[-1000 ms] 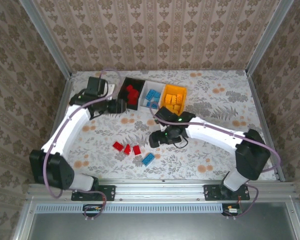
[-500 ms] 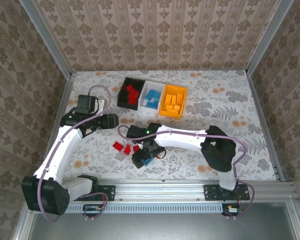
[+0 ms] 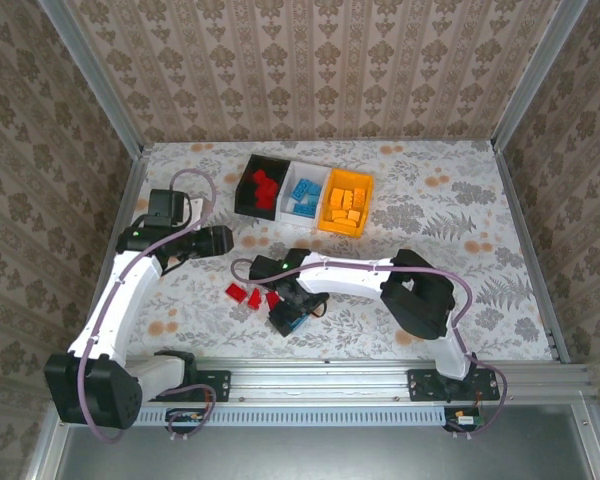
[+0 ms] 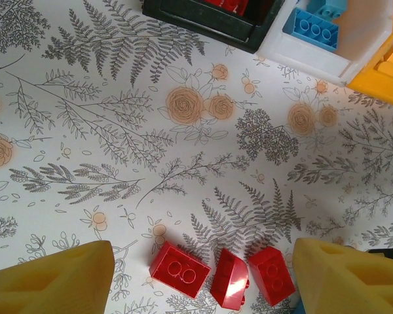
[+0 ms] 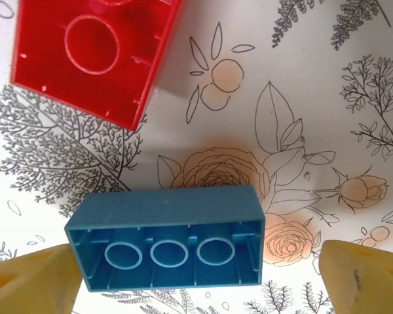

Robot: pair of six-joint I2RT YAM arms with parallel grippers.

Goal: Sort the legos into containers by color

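Three red legos (image 3: 253, 296) lie in a row on the flowered table, with a blue lego (image 3: 296, 322) just to their right. My right gripper (image 3: 290, 316) hangs low over the blue lego (image 5: 167, 245), which lies hollow side up between my open yellow fingers (image 5: 26, 284); a red lego (image 5: 95, 55) lies just beyond it. My left gripper (image 3: 220, 240) is open and empty, and the red legos (image 4: 179, 269) sit on the table well below it. The black bin (image 3: 250, 195) holds red legos, the white bin (image 3: 303, 192) blue ones, the orange bin (image 3: 347, 200) orange ones.
The bins stand joined in a row at the back middle, and their near walls show in the left wrist view, black bin (image 4: 203, 16), white bin (image 4: 327, 59) and orange bin (image 4: 386, 82). Metal frame rails edge the table at the left, right and front.
My left arm pulled back from the black bin toward the left. My right arm swung from in front of the bins down to the blue lego near the front edge.
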